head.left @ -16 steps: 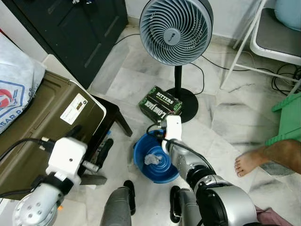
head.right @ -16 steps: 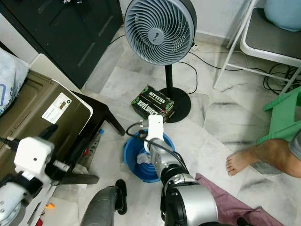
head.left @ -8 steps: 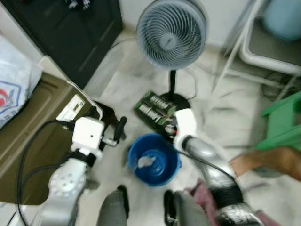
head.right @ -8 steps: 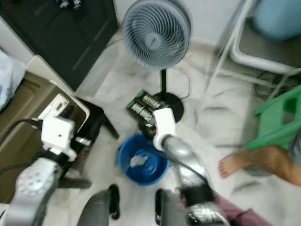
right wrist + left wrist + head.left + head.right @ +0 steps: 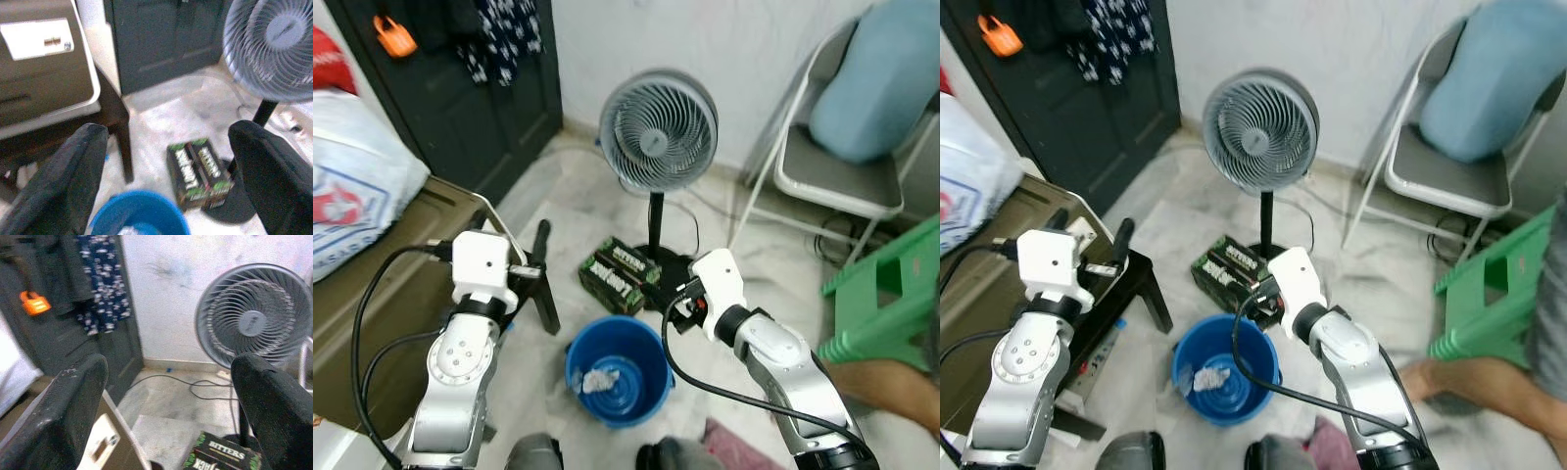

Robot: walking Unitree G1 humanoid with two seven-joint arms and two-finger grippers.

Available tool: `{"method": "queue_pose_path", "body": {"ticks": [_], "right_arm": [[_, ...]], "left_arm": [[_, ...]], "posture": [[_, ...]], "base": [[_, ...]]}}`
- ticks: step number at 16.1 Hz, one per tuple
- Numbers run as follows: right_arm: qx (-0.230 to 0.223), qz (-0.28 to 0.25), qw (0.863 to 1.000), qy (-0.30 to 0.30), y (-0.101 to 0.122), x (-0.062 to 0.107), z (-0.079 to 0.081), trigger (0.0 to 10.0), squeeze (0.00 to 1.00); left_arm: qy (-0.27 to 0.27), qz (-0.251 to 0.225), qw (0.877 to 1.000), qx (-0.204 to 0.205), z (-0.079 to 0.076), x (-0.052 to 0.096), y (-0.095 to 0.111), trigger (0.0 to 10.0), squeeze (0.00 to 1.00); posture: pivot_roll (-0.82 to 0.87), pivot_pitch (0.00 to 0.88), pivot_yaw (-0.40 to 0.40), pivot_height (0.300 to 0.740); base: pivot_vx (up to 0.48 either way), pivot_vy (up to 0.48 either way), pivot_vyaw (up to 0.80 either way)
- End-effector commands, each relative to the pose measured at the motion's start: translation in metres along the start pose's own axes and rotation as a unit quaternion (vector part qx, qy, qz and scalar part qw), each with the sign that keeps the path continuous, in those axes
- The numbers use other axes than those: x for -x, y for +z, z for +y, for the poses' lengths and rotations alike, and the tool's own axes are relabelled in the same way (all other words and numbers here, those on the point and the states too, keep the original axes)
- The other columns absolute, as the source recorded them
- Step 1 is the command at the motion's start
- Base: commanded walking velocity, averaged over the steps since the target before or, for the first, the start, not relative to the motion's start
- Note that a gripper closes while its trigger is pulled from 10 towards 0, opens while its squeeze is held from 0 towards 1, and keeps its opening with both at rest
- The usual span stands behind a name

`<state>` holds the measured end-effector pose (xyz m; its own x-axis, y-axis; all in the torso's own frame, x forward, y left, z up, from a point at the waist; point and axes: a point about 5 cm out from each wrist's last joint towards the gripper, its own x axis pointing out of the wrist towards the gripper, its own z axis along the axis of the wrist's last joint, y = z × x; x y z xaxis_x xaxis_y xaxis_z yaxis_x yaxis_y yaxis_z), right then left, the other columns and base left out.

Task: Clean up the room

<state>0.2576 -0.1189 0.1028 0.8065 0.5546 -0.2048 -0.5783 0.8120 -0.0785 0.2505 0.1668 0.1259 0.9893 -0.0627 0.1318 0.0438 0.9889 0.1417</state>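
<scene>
View from my head, both arms raised before me. My left fingers (image 5: 171,416) stand wide apart and hold nothing; through the gap I see the standing fan (image 5: 254,318) and the dark cabinet door (image 5: 58,333). My right fingers (image 5: 171,181) are likewise spread wide and empty, framing the green-and-black carton (image 5: 198,169) lying on the floor just beside the fan's base.

Progress, as I judge it: partly done. The blue bucket (image 5: 651,387) sits on the marble floor between my arms, and a crumpled whitish scrap (image 5: 597,379) already lies inside it. Left to do, apparently: the carton is not yet picked up, and a pinkish cloth (image 5: 729,441) lies on the floor near my feet. Whether other litter remains I cannot tell.

Surroundings: a folding chair (image 5: 837,176) carrying a blue cushion, a green stool (image 5: 886,294), and a person's foot (image 5: 1454,377) at my right.
</scene>
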Motion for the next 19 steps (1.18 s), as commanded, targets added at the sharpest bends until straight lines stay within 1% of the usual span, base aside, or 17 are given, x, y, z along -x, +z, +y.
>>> {"method": "queue_pose_path", "body": {"ticks": [1,2,4,5,6,7,8,9,10,11,12,13,14,15,16,18,19], "right_arm": [[0.008,-0.017,1.000,-0.023,0.006,0.008,-0.010,10.0,1.00],[0.010,-0.023,0.999,-0.037,0.006,0.015,-0.014,10.0,1.00],[0.008,-0.030,0.997,-0.070,0.003,0.021,-0.017,10.0,1.00],[-0.020,-0.035,0.992,-0.123,-0.002,0.026,-0.023,10.0,0.00],[-0.032,-0.026,0.986,-0.164,-0.007,0.029,-0.029,10.0,0.00],[-0.035,-0.026,0.983,-0.177,-0.008,0.030,-0.030,10.0,0.00],[-0.014,-0.023,0.978,-0.207,-0.008,0.029,-0.032,10.0,0.00],[0.020,-0.032,0.972,-0.231,-0.004,0.026,-0.033,10.0,0.00],[-0.003,-0.048,0.968,-0.247,-0.002,0.024,-0.038,10.0,0.00],[-0.007,-0.047,0.962,-0.268,-0.003,0.025,-0.042,10.0,0.00],[-0.021,-0.047,0.965,-0.257,-0.003,0.025,-0.041,10.0,0.00],[-0.026,-0.048,0.970,-0.236,-0.001,0.025,-0.038,10.0,0.00],[-0.031,-0.056,0.972,-0.227,0.001,0.024,-0.034,10.0,0.00],[-0.028,-0.061,0.973,-0.219,0.002,0.023,-0.032,10.0,0.00],[-0.001,-0.069,0.978,-0.196,0.008,0.018,-0.025,10.0,0.00],[0.001,-0.074,0.979,-0.191,0.010,0.014,-0.025,10.0,0.00],[-0.002,-0.074,0.979,-0.192,0.010,0.013,-0.027,10.0,0.00]], "left_arm": [[0.014,0.013,1.000,0.004,0.002,0.006,-0.009,10.0,0.00],[0.014,0.014,1.000,0.000,0.002,0.009,-0.013,10.0,0.00],[0.025,0.019,0.999,-0.006,0.006,0.013,-0.018,10.0,0.00],[0.034,0.026,0.999,-0.021,0.011,0.017,-0.023,10.0,0.00],[0.041,0.035,0.998,-0.015,0.013,0.016,-0.025,10.0,0.00],[0.042,0.037,0.998,-0.015,0.013,0.016,-0.025,10.0,0.00],[0.041,0.036,0.998,-0.017,0.012,0.012,-0.024,10.0,0.00],[0.035,0.037,0.999,-0.015,0.009,0.010,-0.024,10.0,0.00],[0.030,0.038,0.999,-0.012,0.005,0.007,-0.022,10.0,0.00],[0.031,0.038,0.999,-0.010,0.004,0.007,-0.022,10.0,0.00],[0.031,0.042,0.999,-0.003,0.003,0.008,-0.022,10.0,0.00],[0.036,0.052,0.998,0.000,0.004,0.012,-0.025,10.0,0.00],[0.043,0.055,0.998,0.001,0.006,0.014,-0.025,10.0,0.00],[0.045,0.054,0.998,0.000,0.007,0.014,-0.025,10.0,0.00],[0.047,0.045,0.998,-0.007,0.008,0.011,-0.023,10.0,0.00],[0.048,0.044,0.998,-0.007,0.008,0.010,-0.021,10.0,0.00],[0.045,0.045,0.998,-0.005,0.007,0.009,-0.021,10.0,0.00]], "posture": [[-0.10,0.000,-0.044,0.740],[-0.11,0.000,-0.043,0.740],[-0.11,0.000,-0.031,0.740],[-0.11,0.000,-0.019,0.740],[-0.11,0.000,-0.010,0.740],[-0.10,0.000,-0.004,0.740],[-0.10,0.000,0.011,0.740],[-0.10,0.000,0.028,0.740],[-0.10,0.000,0.042,0.740],[-0.10,0.000,0.046,0.740],[-0.10,0.000,0.049,0.740],[-0.09,0.000,0.042,0.740],[-0.09,0.000,0.031,0.740],[-0.08,0.000,0.024,0.740],[-0.08,0.000,0.015,0.740],[-0.08,0.000,0.006,0.740],[-0.08,0.000,0.006,0.740]], "base": [[0.000,0.000,0.00],[0.000,0.000,0.00],[0.000,0.000,0.00],[0.000,0.000,0.00],[0.000,0.000,0.00],[0.000,0.000,0.00],[0.000,0.000,0.00],[0.000,0.000,0.00],[0.000,0.000,0.00],[0.000,0.000,0.00],[0.000,0.000,0.00],[0.000,0.000,0.00],[0.000,0.000,0.00],[0.000,0.000,0.00],[0.000,0.000,0.80],[0.000,0.000,0.80],[0.000,0.000,0.80]]}}
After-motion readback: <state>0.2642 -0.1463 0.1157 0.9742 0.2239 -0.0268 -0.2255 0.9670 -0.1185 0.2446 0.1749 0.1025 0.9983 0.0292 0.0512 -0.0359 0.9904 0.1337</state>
